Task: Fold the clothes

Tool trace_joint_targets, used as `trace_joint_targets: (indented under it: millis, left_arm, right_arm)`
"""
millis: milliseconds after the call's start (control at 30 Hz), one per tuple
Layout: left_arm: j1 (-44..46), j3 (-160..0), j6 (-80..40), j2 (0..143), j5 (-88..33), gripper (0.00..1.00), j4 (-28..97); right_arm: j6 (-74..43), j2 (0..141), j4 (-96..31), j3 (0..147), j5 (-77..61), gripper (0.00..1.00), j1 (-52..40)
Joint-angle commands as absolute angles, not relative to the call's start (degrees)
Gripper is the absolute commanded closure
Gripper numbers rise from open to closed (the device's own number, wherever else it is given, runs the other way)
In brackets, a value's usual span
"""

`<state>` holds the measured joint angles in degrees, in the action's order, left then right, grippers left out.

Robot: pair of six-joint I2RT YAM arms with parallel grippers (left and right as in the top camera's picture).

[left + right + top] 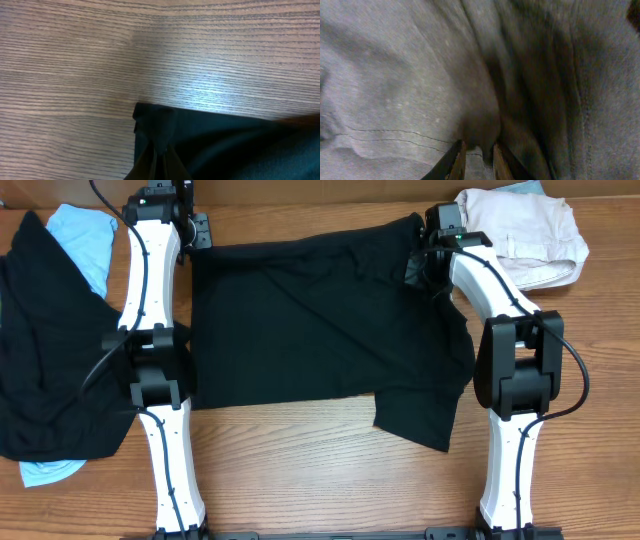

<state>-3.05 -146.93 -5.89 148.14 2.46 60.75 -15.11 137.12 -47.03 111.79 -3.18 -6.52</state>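
— Where is the black garment (320,330)?
— Spread flat in the middle of the table (300,475), between the two arms. Its near right part juts out as an uneven flap.
— What is hard to see?
— The left gripper (156,167) is nearly cut off at the frame's bottom edge, yet it is clamped on the garment's far left corner. The right gripper (476,159) is still part open around a pucker of the same cloth at the far right corner, in a blurred, greyish view.
— Counts?
— One spread garment, one black heap (50,370) at left, one beige piece (530,240) far right. Light-blue cloth (85,240) shows in two spots by the heap. I cannot tell whether it is one piece or two.
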Motion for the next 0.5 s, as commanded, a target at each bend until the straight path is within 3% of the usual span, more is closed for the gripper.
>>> trace_joint_targets:
  millis: [0, 167, 267, 467]
  left_arm:
    - [-3.4, -147.0, -6.4, 148.3, 3.6, 0.96, 61.0]
    - [-3.4, -147.0, -6.4, 148.3, 3.6, 0.96, 61.1]
    - [-3.4, -147.0, -6.4, 148.3, 3.6, 0.96, 61.4]
    - [-3.5, -148.3, -6.7, 147.2, 3.6, 0.96, 64.1]
  right_arm:
    - [-15.2, 136.1, -46.1, 111.0, -2.4, 0.78, -6.4]
    - [-15.2, 136.1, -45.5, 111.0, -2.4, 0.8, -6.4]
    - [-15.2, 136.1, -45.3, 111.0, -2.4, 0.96, -6.4]
    - [-15.2, 134.7, -49.6, 117.1, -2.6, 0.96, -6.3]
